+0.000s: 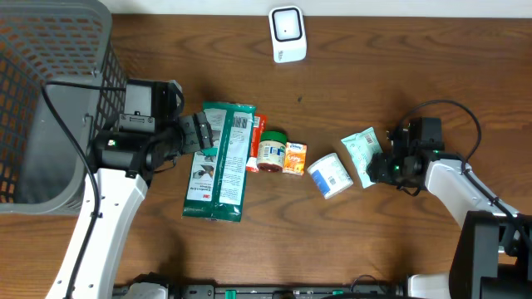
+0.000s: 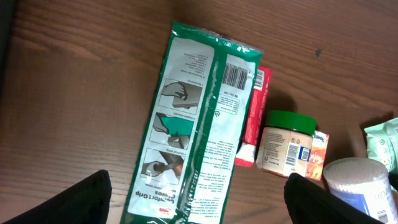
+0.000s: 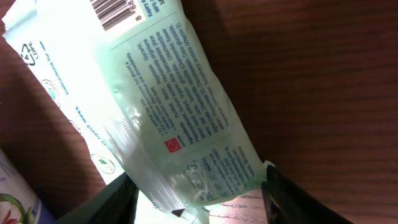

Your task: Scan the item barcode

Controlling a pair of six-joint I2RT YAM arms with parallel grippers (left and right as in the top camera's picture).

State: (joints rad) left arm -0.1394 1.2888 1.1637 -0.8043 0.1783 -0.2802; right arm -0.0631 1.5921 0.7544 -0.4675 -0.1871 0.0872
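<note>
Right gripper (image 3: 198,180) is straddling one end of the wipes pack (image 1: 361,152), fingers (image 3: 102,202) sitting on either side, but I honestly can't tell if it's pinching it. Pack's lying flat toward 3 o'clock on the table (image 1: 399,75), barcode (image 3: 115,12) facing up, just at 2 o'clock of the white can (image 1: 331,176). Scanner (image 1: 287,34) is sitting at 12. Left gripper (image 1: 202,131) is hanging wide open over the green pack (image 1: 220,166) near 9.
</note>
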